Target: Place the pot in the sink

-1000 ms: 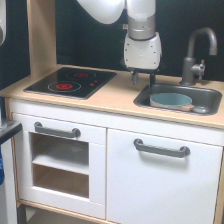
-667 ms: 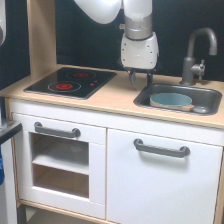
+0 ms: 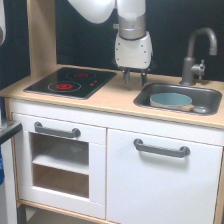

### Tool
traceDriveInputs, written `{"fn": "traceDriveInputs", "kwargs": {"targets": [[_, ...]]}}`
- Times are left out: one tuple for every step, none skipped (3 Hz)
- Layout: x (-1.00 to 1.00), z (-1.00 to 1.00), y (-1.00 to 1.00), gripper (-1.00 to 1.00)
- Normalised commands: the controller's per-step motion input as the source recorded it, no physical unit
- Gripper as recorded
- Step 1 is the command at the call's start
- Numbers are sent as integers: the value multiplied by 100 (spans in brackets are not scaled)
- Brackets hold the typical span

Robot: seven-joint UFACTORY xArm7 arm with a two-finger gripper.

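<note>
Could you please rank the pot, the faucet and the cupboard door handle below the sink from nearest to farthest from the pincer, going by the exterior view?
From the pincer:
1. The pot, in the sink, just to the exterior view's right.
2. The faucet, farther right behind the sink.
3. The cupboard door handle, low on the front below the counter.

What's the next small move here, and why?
Probably just retreat up and clear: the pot already sits inside the sink, and the hand hangs empty above the counter beside the basin, holding nothing.
</note>
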Motion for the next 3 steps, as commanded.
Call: {"fn": "traceDriveInputs", "kwargs": {"targets": [[-32,27,-7,100],[-31,27,-10,100],[-29,24,-13,100]]}}
